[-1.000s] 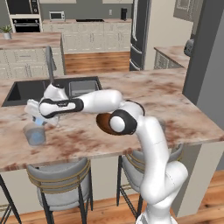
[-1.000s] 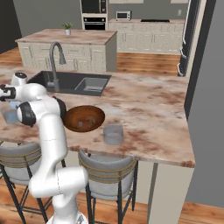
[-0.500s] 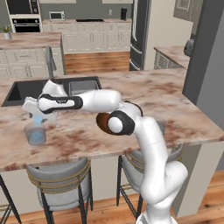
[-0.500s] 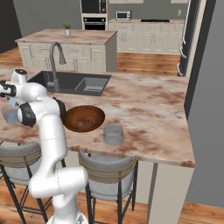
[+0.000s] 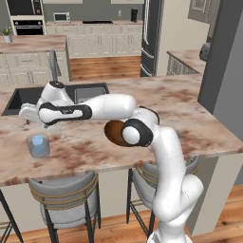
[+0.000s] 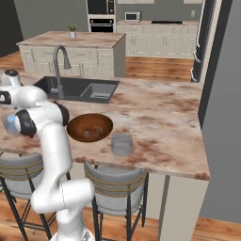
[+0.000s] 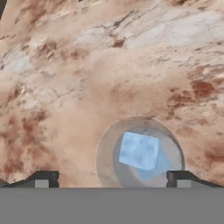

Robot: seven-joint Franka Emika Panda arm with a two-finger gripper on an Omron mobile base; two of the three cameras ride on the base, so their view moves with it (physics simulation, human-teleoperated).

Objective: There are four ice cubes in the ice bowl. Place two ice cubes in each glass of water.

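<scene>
A glass of water point(image 5: 38, 145) stands near the counter's front left, and a pale-blue ice cube point(image 5: 40, 141) floats in it. From above, that glass point(image 7: 140, 156) holds an ice cube point(image 7: 140, 150) with a second blue patch under it. My gripper point(image 7: 111, 180) hangs open just above and behind this glass, nothing between its fingertips point(image 7: 41, 179). In the left base view the gripper point(image 5: 29, 116) is above the glass. The wooden ice bowl point(image 6: 89, 127) sits mid-counter; its contents are too faint to tell. The other glass point(image 6: 122, 144) stands right of the bowl.
A dark sink point(image 6: 77, 88) with a tall faucet point(image 6: 59, 61) lies behind the bowl. Two stools point(image 6: 113, 181) stand under the counter's front edge. My arm stretches across the counter and hides part of the bowl point(image 5: 113, 132) in the left base view.
The jaws have spread from part-closed to wide open over the left glass, and the hand has risen a little. An ice cube now lies in that glass.
</scene>
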